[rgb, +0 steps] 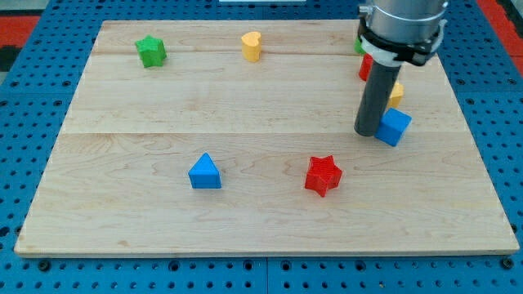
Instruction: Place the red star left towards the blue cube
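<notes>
- Pale wooden table point(245, 90) fills the frame, resting on a blue perforated base point(24, 139).
- No jaws on this arm; my tip point(367, 132) stands at right of centre, touching or just beside the blue cube point(395, 126) on its left.
- Red star point(323, 175) lies lower centre-right, below and left of the cube, apart from my tip.
- Blue triangular block point(204, 172) sits lower centre-left.
- Green star point(151, 51) is upper left; yellow heart point(252, 46) top centre.
- Red, yellow and green blocks are partly hidden behind the rod; shapes unclear.
</notes>
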